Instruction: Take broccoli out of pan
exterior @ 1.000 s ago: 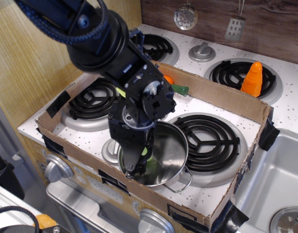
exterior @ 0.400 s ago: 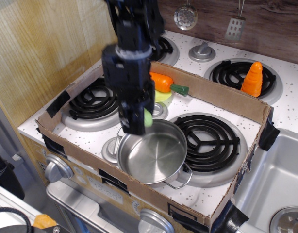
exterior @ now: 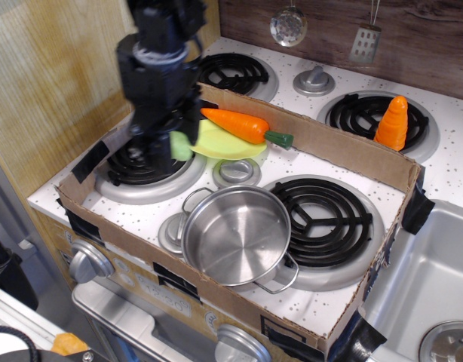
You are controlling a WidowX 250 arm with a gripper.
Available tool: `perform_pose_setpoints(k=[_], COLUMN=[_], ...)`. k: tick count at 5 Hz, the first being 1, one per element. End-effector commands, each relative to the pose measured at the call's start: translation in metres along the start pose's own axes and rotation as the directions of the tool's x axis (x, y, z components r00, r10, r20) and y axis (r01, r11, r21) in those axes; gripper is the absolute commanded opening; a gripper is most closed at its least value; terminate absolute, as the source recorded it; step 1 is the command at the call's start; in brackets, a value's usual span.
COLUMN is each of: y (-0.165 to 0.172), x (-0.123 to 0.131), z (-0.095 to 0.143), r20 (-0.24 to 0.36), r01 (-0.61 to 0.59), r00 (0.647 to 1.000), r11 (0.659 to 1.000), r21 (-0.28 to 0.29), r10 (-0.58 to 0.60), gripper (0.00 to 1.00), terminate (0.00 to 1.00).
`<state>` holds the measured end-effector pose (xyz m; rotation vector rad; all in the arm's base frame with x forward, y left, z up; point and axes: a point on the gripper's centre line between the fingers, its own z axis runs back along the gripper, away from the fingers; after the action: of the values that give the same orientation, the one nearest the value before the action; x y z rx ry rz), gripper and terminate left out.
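The shiny steel pan (exterior: 237,235) stands at the front of the cardboard tray with nothing in it. My gripper (exterior: 169,149) hangs above the left front burner (exterior: 146,162), up and left of the pan. It is shut on the light-green broccoli (exterior: 181,145), which sticks out on its right side, held in the air.
A yellow-green plate (exterior: 220,141) with an orange carrot (exterior: 239,124) lies behind the pan. The cardboard tray wall (exterior: 344,148) rings the two front burners. A second orange carrot (exterior: 392,122) stands on the back right burner. A sink (exterior: 431,283) is at right.
My gripper has lifted the broccoli out of the pan and carried it up and to the left, over the left front burner. The pan has stayed in place.
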<state>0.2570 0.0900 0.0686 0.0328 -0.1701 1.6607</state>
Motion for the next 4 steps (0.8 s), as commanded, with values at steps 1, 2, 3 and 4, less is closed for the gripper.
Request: perform_pose_setpoints(k=[1,2,3,4], y=[-0.017,-0.026,-0.029,-0.029], x=[0.028,0.04,0.044,0.046], z=[-0.007,-0.017,-0.026,-0.025], r20=[0.052,0.034,0.011,-0.007], r01=[0.011,0.044,0.058,0.091], r00=[0.999,0.999,0.998,0.995], r11=[0.987,0.982,0.979,0.967], r21=[-0.159,-0.185,-0.195,-0.237], r10=[-0.003,-0.038,-0.057,-0.095], gripper=[0.0,0.0,0.0,1.0], terminate=[0.0,0.0,0.0,0.0])
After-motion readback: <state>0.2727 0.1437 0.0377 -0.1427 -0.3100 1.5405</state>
